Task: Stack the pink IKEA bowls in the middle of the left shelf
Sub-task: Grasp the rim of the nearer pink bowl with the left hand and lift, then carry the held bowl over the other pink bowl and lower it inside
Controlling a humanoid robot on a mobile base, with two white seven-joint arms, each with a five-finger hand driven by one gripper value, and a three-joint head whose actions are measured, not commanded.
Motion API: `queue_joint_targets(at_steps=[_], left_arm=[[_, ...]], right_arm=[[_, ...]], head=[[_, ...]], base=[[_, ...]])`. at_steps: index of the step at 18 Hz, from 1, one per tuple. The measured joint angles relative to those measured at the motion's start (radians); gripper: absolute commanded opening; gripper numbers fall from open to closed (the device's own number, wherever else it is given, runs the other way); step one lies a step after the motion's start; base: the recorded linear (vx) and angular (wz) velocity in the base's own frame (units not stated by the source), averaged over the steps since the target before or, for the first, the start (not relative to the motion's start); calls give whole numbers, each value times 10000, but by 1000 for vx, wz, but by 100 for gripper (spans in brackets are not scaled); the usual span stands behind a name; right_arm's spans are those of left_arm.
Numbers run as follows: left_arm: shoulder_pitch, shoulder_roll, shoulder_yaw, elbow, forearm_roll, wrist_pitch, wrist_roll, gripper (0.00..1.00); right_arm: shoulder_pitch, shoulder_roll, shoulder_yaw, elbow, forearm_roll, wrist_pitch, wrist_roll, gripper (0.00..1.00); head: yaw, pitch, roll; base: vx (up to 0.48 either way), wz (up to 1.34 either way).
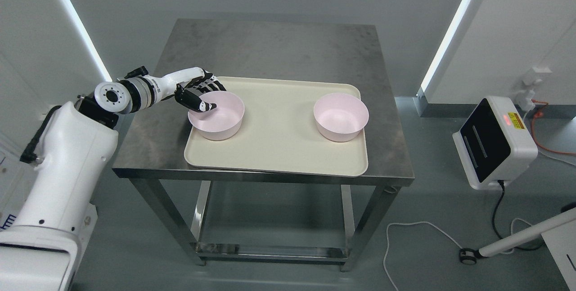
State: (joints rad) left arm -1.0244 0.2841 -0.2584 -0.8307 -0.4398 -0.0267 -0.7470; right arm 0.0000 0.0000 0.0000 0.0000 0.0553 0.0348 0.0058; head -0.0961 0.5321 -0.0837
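Observation:
Two pink bowls stand upright on a cream tray (279, 156). The left pink bowl (220, 118) is at the tray's left end, the right pink bowl (340, 117) at its right end, well apart. My left hand (203, 95) reaches in from the left and pinches the left bowl's far-left rim: the thumb lies inside the bowl, the other fingers curl behind the rim outside. Both bowls look empty. The right arm does not show.
The tray lies on a steel table (274, 48) with bare metal behind it and a lower frame beneath. A white device (492, 142) with a cable stands on the floor at the right. A white pole on a wheel (517, 239) crosses the lower right.

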Motion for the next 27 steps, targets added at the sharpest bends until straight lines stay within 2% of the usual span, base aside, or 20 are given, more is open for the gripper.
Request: queue_joint_targets(at_steps=[3, 7, 14, 19, 25, 27], left_arm=[[-3, -84, 170, 60, -3, -4, 50, 23], [-4, -174, 495, 144, -3, -183, 120, 9], [-31, -269, 1122, 319, 14, -756, 179, 1], [-484, -542, 1613, 206, 100, -733, -255, 0], [-750, -1494, 1763, -571, 204, 225, -1012, 1], [-790, -1730, 1442, -921, 349, 384, -1047, 1]], right_arm=[[0, 0, 0, 0, -225, -3, 0, 100], [0, 0, 0, 0, -396, -4, 0, 100], [0, 0, 0, 0, -511, -5, 0, 100], [0, 0, 0, 0, -535, -7, 0, 100], [0, 0, 0, 0, -536, -8, 0, 100], [0, 0, 0, 0, 25, -13, 0, 100]], head=[[0, 0, 0], [0, 0, 0], [0, 0, 0], [0, 0, 0], [0, 0, 0], [0, 0, 0]], base=[[0, 0], [0, -6], [0, 0], [0, 0], [0, -4], [0, 0]])
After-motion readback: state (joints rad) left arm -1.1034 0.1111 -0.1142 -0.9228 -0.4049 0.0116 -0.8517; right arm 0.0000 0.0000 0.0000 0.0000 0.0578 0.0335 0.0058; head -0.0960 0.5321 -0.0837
